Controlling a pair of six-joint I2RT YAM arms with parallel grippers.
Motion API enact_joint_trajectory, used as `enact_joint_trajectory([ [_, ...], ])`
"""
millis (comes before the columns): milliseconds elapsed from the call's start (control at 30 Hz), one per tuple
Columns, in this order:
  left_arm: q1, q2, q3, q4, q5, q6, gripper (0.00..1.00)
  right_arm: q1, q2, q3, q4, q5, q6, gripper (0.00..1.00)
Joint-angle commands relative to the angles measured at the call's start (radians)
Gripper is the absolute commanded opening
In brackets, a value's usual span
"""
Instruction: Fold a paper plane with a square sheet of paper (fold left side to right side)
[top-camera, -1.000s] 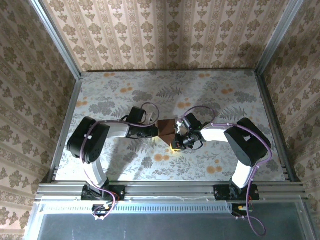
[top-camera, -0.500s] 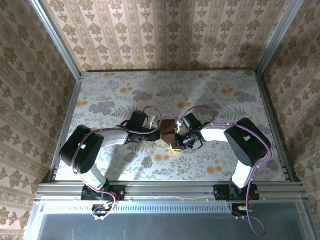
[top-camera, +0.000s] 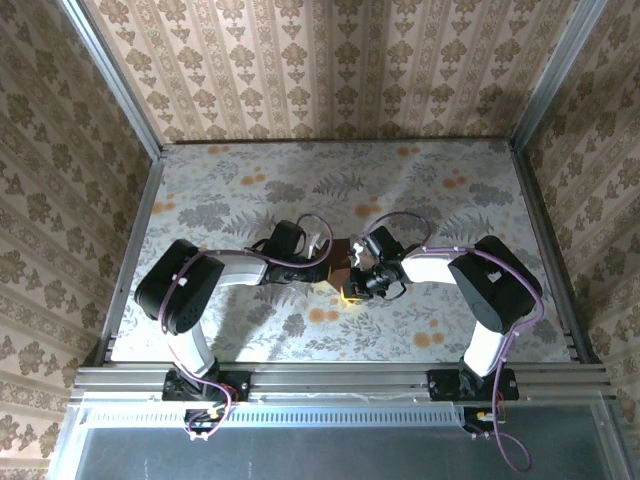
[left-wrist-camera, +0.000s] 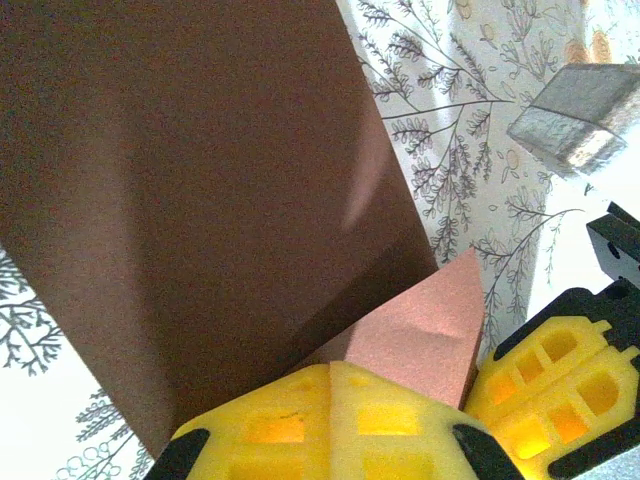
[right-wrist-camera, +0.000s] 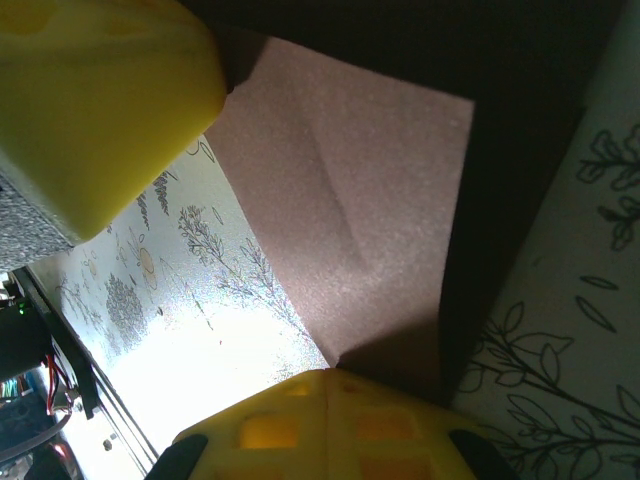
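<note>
While both are closed, left end effector (left-wrist-camera: 330, 390) and right end effector (right-wrist-camera: 325, 392) flank paper (left-wrist-camera: 200, 200)

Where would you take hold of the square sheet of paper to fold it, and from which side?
Pinch the square sheet of paper at its raised flap edge, coming low from the left, one finger on each face: it is thin, and only the lifted part offers an edge. The shut left gripper meets it there.
</note>
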Motion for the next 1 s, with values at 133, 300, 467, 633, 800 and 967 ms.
enact_joint_trajectory([
  [133,-0.013,0.05,0.043,-0.039,-0.007,0.014,0.0,0.007,0.04,-0.013,-0.084,0.097,0.011,0.0],
  [300,-0.02,0.078,0.057,-0.126,-0.061,0.029,0.0,0.007,-0.007,0.032,-0.082,0.048,0.027,0.0],
  [467,-0.02,0.09,0.047,-0.165,-0.097,0.02,0.0,0.004,-0.067,0.045,-0.049,-0.008,0.046,0.01],
  [633,-0.021,0.091,0.036,-0.171,-0.105,0.009,0.0,-0.007,-0.065,0.026,0.011,-0.049,0.082,0.0],
  [800,-0.021,0.097,0.041,-0.177,-0.106,0.007,0.0,-0.008,-0.001,0.057,0.057,-0.051,0.101,0.0],
  [967,-0.02,0.1,0.045,-0.183,-0.109,-0.003,0.0,-0.007,0.058,0.116,0.042,-0.033,0.088,0.0],
])
